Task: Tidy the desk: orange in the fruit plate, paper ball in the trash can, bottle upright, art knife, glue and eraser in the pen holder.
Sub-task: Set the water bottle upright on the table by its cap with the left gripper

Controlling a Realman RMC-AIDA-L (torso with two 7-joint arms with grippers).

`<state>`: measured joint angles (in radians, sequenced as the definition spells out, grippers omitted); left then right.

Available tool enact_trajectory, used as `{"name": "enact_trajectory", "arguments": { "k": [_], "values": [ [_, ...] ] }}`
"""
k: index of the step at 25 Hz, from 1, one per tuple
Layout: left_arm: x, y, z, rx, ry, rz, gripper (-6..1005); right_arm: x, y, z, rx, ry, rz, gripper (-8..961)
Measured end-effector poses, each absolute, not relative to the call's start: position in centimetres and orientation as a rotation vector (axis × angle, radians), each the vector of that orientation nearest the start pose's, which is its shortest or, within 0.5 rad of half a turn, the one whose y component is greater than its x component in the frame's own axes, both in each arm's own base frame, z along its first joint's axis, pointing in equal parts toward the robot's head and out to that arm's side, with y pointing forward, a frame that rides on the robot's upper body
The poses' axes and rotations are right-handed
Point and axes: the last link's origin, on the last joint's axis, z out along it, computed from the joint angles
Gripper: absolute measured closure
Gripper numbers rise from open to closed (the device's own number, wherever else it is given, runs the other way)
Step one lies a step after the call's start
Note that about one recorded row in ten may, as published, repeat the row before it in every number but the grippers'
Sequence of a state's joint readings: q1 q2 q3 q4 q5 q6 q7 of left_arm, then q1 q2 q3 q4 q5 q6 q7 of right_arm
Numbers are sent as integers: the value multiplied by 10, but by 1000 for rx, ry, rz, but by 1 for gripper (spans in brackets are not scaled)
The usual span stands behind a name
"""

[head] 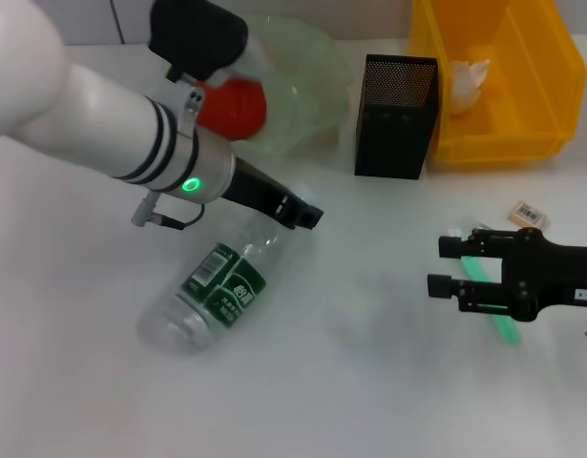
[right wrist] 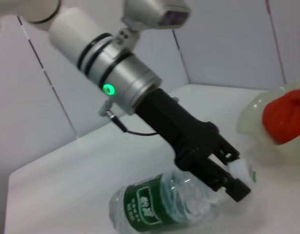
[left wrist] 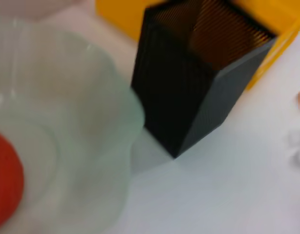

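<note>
Left gripper clamped on neck of toppled bottle, cap hidden behind fingers. Orange half-blocked by arm, sitting in fruit plate. Right gripper spread over glue near eraser.

My own left arm covers part of the fruit plate and most of the orange in the head view. My left gripper sits over the neck of the bottle, so the cap shows only partly past my fingers in the right wrist view, and I cannot tell how firmly they bear on it. My right gripper crosses the glue, hiding its middle. The trash can runs off the top edge. The eraser label is too small to read. The left wrist view is blurred; the pen holder is cropped at the top.
</note>
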<state>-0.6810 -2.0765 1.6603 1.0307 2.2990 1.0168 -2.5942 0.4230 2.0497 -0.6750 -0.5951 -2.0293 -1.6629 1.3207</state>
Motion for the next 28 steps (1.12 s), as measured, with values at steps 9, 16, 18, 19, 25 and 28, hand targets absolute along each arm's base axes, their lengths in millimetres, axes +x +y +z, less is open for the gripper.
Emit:
{"name": "enact_trajectory", "arguments": {
  "k": [9, 16, 18, 19, 25, 28],
  "values": [
    [-150, 351, -41, -2690, -733, -317, 559, 295, 290, 4, -2684, 757, 816, 316],
    [-173, 342, -22, -2643, -623, -645, 559, 294, 294, 7, -2608, 776, 893, 316],
    [-181, 341, -18, -2620, -570, -727, 559, 293, 295, 7, -2590, 777, 917, 316],
    [-187, 340, -16, -2600, -555, -786, 559, 292, 296, 8, -2579, 778, 929, 316],
    [-214, 330, -10, -2467, -415, -1060, 558, 291, 299, 12, -2450, 788, 1053, 317],
    [-232, 322, -12, -2330, -282, -1143, 558, 290, 299, 12, -2388, 779, 1119, 317]
  ]
}}
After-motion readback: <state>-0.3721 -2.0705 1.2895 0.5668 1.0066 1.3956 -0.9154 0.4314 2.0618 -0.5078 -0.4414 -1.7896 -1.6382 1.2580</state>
